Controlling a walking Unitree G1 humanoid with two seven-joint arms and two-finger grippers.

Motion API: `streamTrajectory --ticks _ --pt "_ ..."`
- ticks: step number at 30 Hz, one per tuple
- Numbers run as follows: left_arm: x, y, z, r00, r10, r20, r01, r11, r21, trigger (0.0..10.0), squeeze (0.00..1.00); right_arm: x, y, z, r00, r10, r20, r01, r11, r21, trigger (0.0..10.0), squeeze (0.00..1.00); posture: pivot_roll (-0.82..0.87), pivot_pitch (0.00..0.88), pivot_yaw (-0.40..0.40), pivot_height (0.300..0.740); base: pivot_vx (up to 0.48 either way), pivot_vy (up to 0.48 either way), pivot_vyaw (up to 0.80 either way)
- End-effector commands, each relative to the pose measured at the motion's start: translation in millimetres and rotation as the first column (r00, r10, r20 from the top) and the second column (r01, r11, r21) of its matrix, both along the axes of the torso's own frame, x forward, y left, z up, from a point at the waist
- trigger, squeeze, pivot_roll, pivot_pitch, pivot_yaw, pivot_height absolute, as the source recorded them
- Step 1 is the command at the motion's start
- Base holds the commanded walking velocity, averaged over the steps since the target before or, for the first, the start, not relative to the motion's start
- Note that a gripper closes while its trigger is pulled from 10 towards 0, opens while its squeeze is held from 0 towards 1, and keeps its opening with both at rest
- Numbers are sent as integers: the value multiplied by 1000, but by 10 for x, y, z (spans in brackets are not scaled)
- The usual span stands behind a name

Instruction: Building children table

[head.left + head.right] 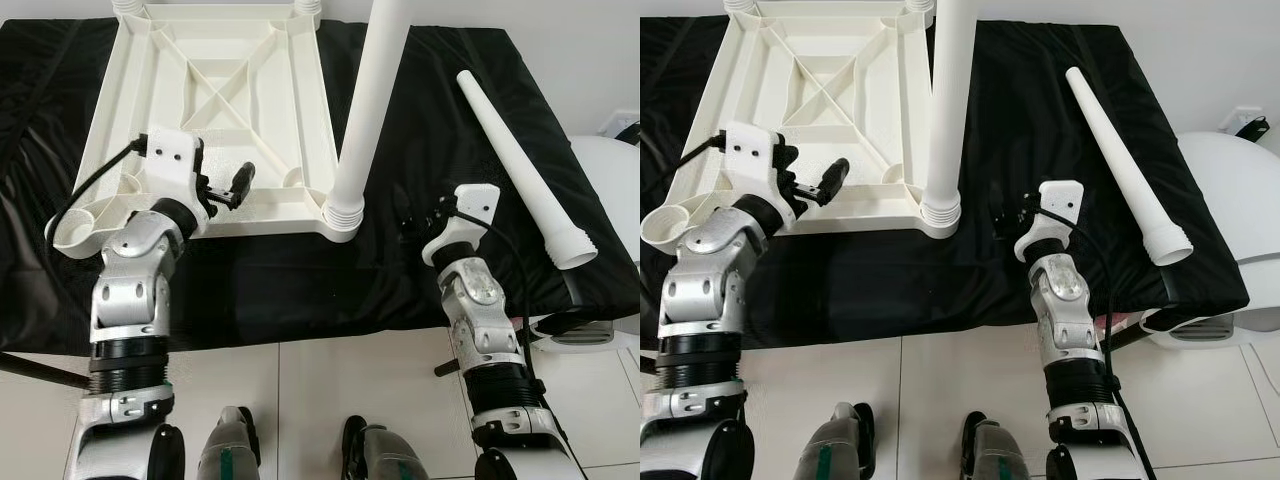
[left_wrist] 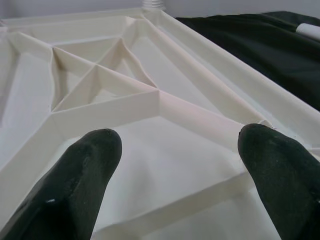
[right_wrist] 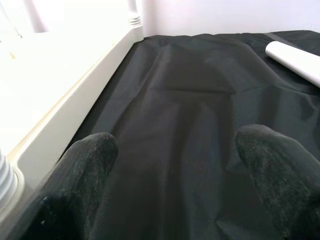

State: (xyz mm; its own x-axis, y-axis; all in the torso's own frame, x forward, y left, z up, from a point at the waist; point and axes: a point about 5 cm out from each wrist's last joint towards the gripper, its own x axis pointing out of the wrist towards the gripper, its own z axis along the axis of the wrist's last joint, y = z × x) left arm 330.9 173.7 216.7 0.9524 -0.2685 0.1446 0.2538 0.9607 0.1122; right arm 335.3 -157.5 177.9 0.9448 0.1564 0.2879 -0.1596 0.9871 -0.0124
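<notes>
A white plastic table top (image 1: 215, 110) lies upside down on a black cloth (image 1: 440, 130), its ribbed underside (image 2: 150, 100) facing up. One white leg (image 1: 365, 110) stands upright in the near right corner socket. A loose white leg (image 1: 525, 175) lies on the cloth to the right. The near left corner socket (image 1: 78, 225) holds no leg. My left gripper (image 1: 232, 185) hovers open over the table top's near edge, nothing between its fingers (image 2: 85, 170). My right gripper (image 1: 408, 222) is open low over the cloth, just right of the standing leg, with its fingers (image 3: 272, 165) apart.
A white rounded appliance (image 1: 610, 180) stands on the floor at the right of the cloth. Pale floor tiles (image 1: 330, 390) run along the near side, where my feet (image 1: 300, 450) stand. A white wall (image 3: 225, 15) lies beyond the cloth.
</notes>
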Motion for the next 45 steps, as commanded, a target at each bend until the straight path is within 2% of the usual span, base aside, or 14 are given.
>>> streamTrajectory --ticks 1,5,11,16,19,25,31,38,45 --pt "-13 92 -66 996 88 -1 -88 996 -16 10000 0 -31 -7 -72 1000 -7 -11 7 1000 -30 10000 0 115 185 -31 740 0 0 0" --pt "-45 150 -93 990 141 -9 -142 987 -71 10000 0 -81 20 -95 1000 -18 9 18 1000 -25 10000 0 109 178 -27 740 0 0 0" --pt "-131 111 -149 974 226 27 -221 968 -120 10000 0 -160 142 -224 1000 -4 -15 4 1000 23 10000 0 104 153 -20 740 0 0 0" --pt "-156 102 -271 972 233 10 -230 966 -118 10000 0 -190 171 -255 1000 1 -22 -1 1000 19 10000 0 96 137 -14 740 0 0 0" --pt "-170 102 -297 971 239 18 -236 967 -99 10000 0 -195 168 -252 1000 -1 -17 1 1000 19 10000 0 93 131 -12 740 0 0 0" --pt "-214 124 -351 963 268 20 -263 957 -118 10000 0 -206 123 -239 999 -41 9 41 999 34 10000 0 92 117 -20 740 0 0 0" --pt "-256 60 -401 958 286 17 -282 952 -121 10000 0 -174 159 -230 999 -45 17 45 999 30 10000 0 97 101 -33 740 0 0 0" --pt "-261 62 -430 948 318 12 -314 942 -121 10000 0 -139 166 -211 999 -41 18 40 999 26 10000 0 96 92 -38 740 0 0 0" --pt "-273 87 -506 940 342 9 -340 936 -86 10000 0 -79 87 -198 998 -61 26 61 998 4 10000 0 100 66 -48 740 0 0 0"
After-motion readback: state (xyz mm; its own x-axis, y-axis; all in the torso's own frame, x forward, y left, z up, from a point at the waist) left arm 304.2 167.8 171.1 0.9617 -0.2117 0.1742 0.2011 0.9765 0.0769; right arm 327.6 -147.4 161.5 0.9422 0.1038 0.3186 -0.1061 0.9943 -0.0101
